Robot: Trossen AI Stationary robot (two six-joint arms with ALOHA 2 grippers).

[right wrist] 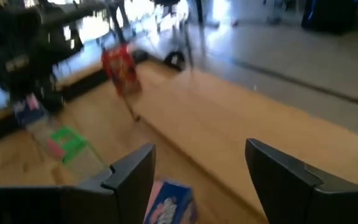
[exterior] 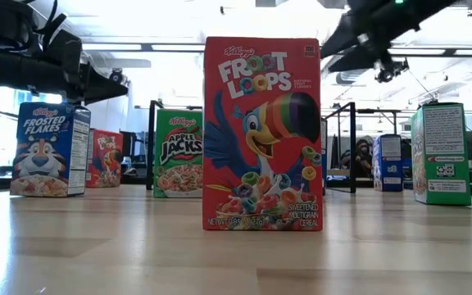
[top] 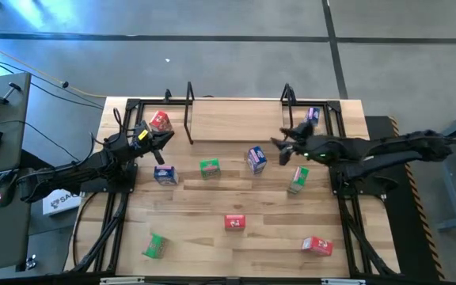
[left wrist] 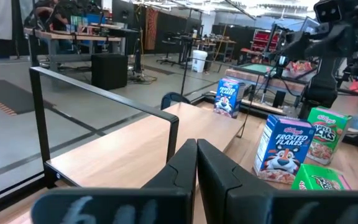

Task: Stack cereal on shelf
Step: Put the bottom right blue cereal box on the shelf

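Several small cereal boxes stand scattered on the table: red ones (top: 161, 121) (top: 235, 222) (top: 317, 246), green ones (top: 209, 168) (top: 298, 179) (top: 155, 246) and blue ones (top: 165, 175) (top: 256, 159) (top: 313, 115). The shelf (top: 236, 120) is a light board between black frames at the far middle, with nothing on it. My left gripper (top: 165, 141) is shut and empty at the shelf's left end, near the far red box. My right gripper (top: 279, 146) hovers open over the table beside the middle blue box (right wrist: 166, 205), in front of the shelf's right end.
The black upright frames (top: 190, 111) (top: 287, 104) stand at the shelf's two ends. In the low view a red Froot Loops box (exterior: 262, 135) stands closest to the near edge. Bare tabletop lies between the boxes in the middle and near left.
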